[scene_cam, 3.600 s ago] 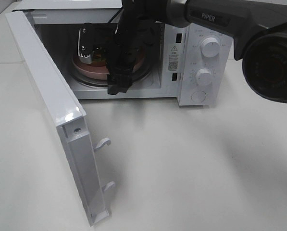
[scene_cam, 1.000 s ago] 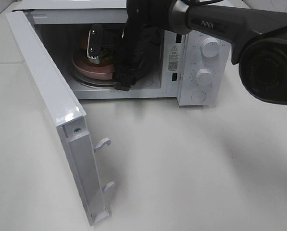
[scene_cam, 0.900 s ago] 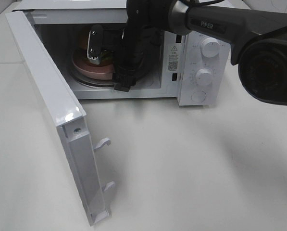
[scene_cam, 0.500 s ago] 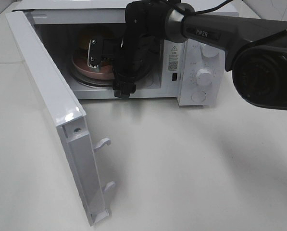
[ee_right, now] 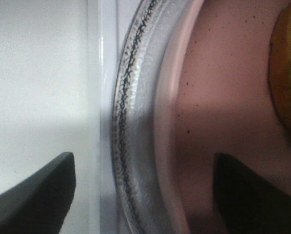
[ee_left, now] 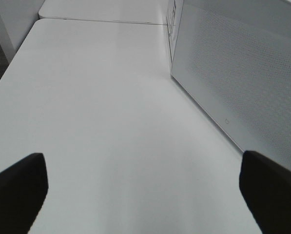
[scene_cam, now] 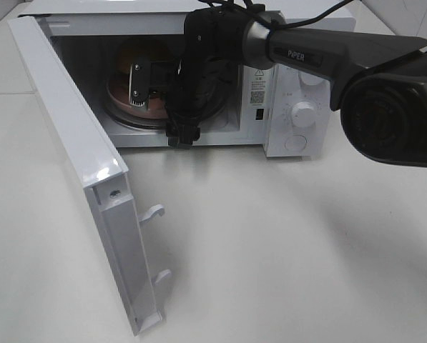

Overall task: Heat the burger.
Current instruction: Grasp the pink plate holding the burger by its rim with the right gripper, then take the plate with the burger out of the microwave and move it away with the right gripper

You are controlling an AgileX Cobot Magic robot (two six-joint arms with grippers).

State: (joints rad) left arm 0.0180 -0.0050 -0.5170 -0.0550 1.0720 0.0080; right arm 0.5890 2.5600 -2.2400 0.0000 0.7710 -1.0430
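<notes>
The burger (scene_cam: 143,56) sits on a pink plate (scene_cam: 120,93) on the glass turntable (scene_cam: 127,118) inside the open microwave (scene_cam: 281,143). My right gripper (scene_cam: 160,107) reaches into the cavity's mouth, just in front of the plate. In the right wrist view this gripper (ee_right: 145,195) is open. One of its fingers (ee_right: 33,195) is over the white floor and the other is over the plate (ee_right: 218,97), with the turntable rim (ee_right: 130,122) between them. The burger's edge (ee_right: 287,73) shows beside them. My left gripper (ee_left: 140,195) is open over bare table.
The microwave door (scene_cam: 70,143) stands swung out toward the front left, latch hooks (scene_cam: 154,211) facing the table's middle. A control knob (scene_cam: 304,113) is on the right panel. A white perforated panel (ee_left: 242,73) rises beside the left gripper.
The right arm has sunk a little and shifted slightly left, with its gripper still at the cavity's mouth. The plate and burger have stayed put.
</notes>
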